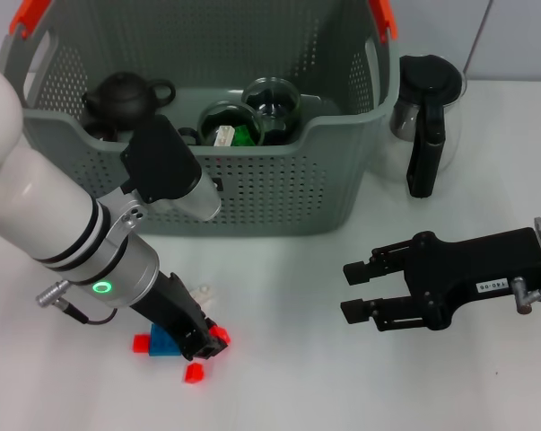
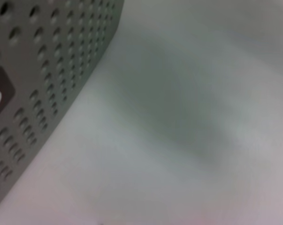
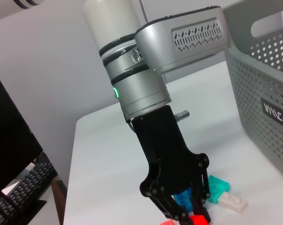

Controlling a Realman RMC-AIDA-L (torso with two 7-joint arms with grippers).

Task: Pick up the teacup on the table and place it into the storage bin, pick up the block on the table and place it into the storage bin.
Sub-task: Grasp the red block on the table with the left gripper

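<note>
Down low, left tool [image 1: 201, 344] seemingly closing on red block [image 1: 165, 345], right tool [image 1: 360, 289] apart.

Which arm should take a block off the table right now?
Left. The left gripper is already down among the blocks in front of the storage bin. The right gripper hangs open well off to the side.

Left pincer [image 1: 203, 346] lowered; right pincer [image 1: 360, 289] open.
</note>
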